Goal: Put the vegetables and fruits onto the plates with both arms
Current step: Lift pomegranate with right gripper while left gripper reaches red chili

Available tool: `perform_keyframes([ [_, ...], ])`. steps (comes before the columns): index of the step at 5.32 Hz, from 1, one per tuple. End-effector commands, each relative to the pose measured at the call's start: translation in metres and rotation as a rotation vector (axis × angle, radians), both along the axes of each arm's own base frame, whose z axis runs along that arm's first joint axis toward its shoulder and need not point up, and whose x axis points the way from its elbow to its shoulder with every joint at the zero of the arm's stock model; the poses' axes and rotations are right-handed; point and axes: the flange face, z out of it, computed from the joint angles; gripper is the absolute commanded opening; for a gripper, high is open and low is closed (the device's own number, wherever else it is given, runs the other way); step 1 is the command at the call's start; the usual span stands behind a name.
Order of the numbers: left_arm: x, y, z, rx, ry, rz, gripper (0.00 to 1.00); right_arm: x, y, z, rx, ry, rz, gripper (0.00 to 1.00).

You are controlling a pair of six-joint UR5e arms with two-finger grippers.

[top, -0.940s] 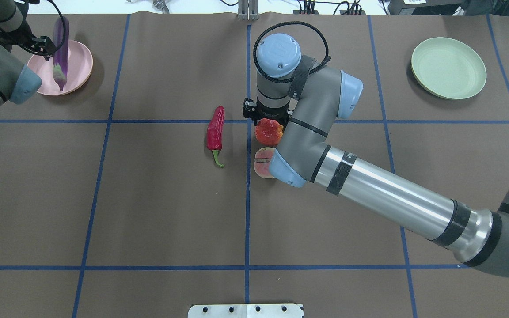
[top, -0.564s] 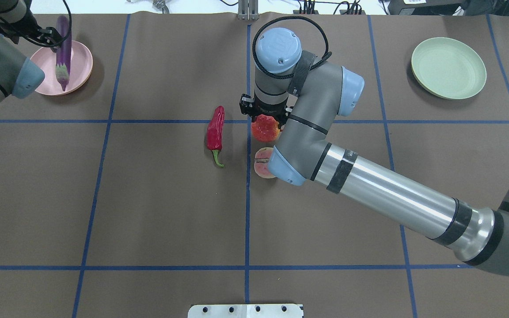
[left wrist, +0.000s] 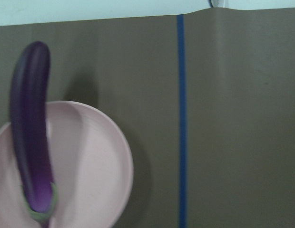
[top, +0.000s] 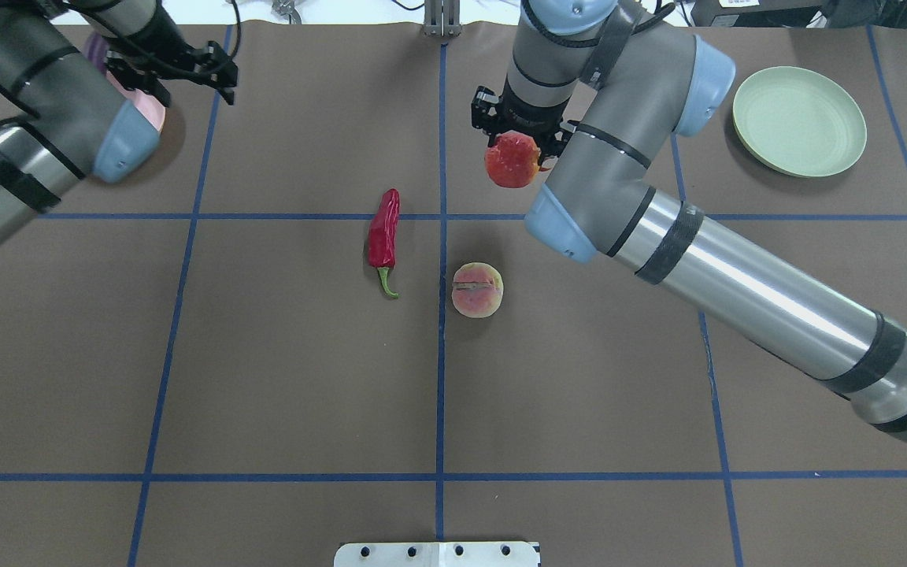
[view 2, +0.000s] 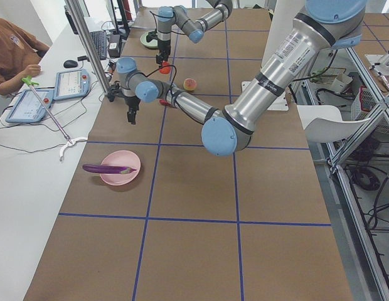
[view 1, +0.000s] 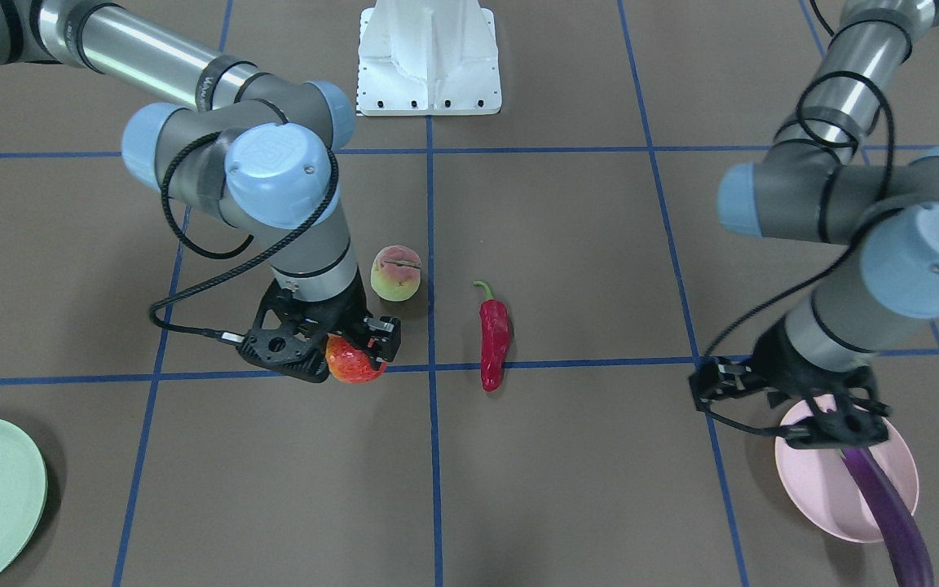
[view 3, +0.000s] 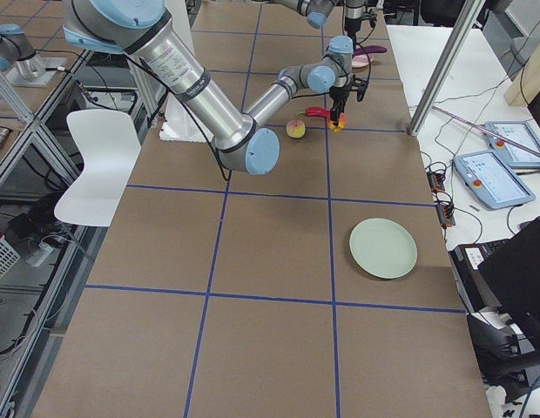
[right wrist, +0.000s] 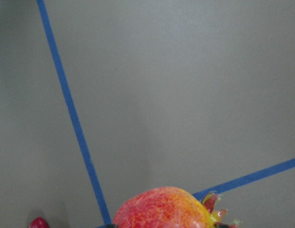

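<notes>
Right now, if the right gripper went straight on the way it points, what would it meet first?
Likely just the bare table mat: the right gripper holds the pomegranate, and nothing else shows beneath; height unclear.

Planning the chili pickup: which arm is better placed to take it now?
Left. The left tool is empty, the eggplant lying on the pink plate; the right tool holds the pomegranate above the table, away from the chili.
</notes>
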Motion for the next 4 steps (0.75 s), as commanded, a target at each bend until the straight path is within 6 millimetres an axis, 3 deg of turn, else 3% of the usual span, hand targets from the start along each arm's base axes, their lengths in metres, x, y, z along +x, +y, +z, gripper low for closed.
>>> perform_keyframes([
  [1,0.131,0.07,-0.08,-0.045,0.03,0.0,1.0,0.088,-0.031,0.045,0.069,0.034,-0.039,0.0],
  [3,0.198,0.087,-0.087,-0.016,-0.005,0.029,1.0,0.161,-0.057,0.098,0.139,0.094,-0.104,0.0],
  [4,0.209,0.081,-0.069,-0.013,0.006,0.025,1.0,0.18,-0.062,0.122,0.169,0.131,-0.143,0.0],
])
